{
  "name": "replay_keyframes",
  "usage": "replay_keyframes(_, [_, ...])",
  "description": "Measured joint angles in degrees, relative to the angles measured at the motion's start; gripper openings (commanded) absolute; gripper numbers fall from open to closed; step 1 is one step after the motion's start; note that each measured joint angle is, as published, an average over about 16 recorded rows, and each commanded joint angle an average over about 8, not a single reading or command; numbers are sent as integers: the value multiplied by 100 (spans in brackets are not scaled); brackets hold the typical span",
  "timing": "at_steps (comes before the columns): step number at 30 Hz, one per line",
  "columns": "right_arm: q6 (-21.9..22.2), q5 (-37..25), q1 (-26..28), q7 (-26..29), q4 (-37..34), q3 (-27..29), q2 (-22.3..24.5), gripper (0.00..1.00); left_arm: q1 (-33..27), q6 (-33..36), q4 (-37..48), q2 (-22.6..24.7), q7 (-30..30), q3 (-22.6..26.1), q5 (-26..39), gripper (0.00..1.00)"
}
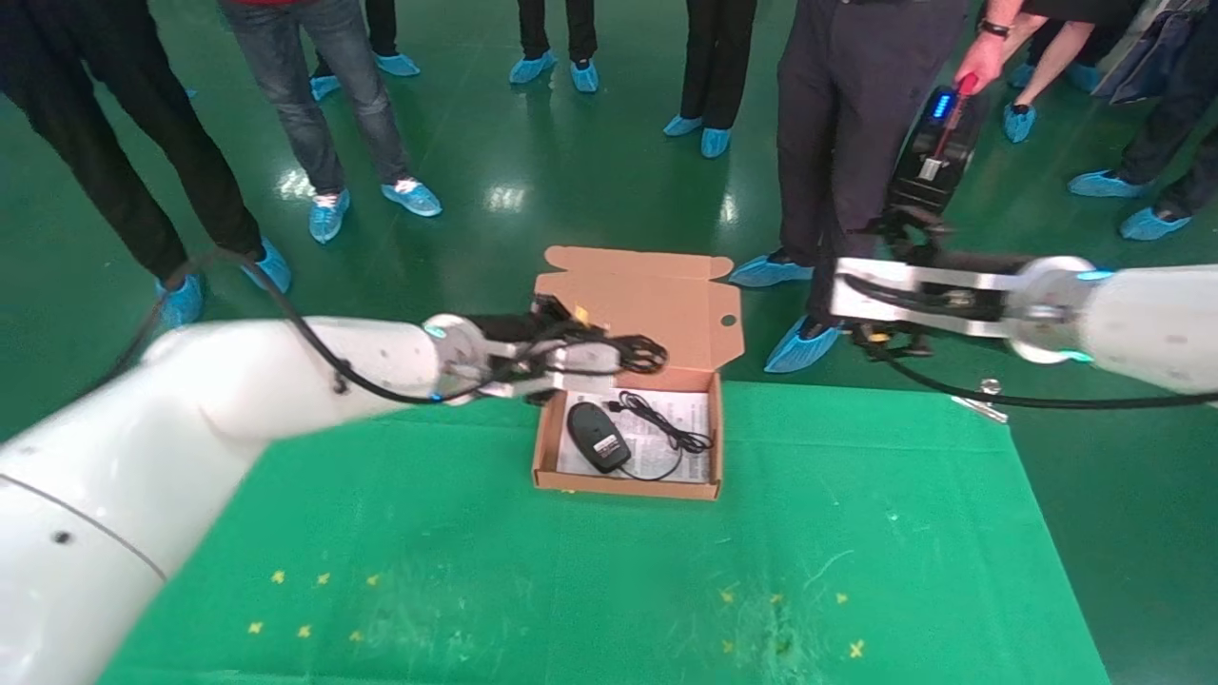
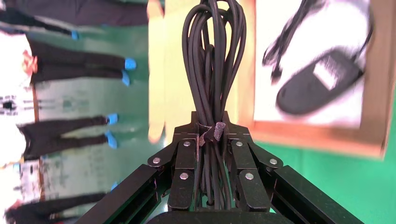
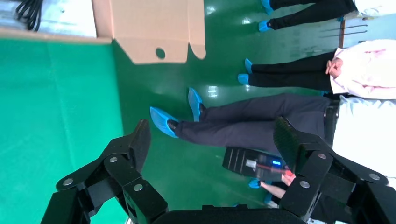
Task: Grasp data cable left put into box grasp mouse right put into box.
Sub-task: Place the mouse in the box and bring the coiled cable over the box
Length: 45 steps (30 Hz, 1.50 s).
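Holding one cable bundle (image 2: pixel 212 70), left gripper (image 2: pixel 212 140) overhangs one box (image 1: pixel 628 487).

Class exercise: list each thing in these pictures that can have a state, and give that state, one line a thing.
box: open, flap lid standing up at the far side.
mouse: lying in the box, white label facing up.
data cable: bundled, held above the box's far edge.
left gripper: shut on the data cable.
right gripper: open, empty, beyond the table's right far edge.
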Motion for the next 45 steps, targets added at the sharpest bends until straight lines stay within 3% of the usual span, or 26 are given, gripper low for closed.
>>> replay_keyframes(6, [-228,-709,132,729,824,17,509,100,169,-507,111,167,422,603,-679,0])
replay_keyframes(13, [-467,-1572,115,1576,1285,105,638,100,234,-943,61,186,564,1430,-1387,2])
replay_keyframes(21, [-633,-2206,47,2140,1465,203,620,100,172,-1190,47,189,573,2030,-1817,100])
replay_keyframes(28, [-668,-2327,28,2231,1498,228,616,100,142,-1239,63,190,580,2156,-1885,100])
replay_keyframes(45, [-558,-2247,65,2177,1392,258,595,100,-49,-1185,-66,-57,332,1956,-1905,100])
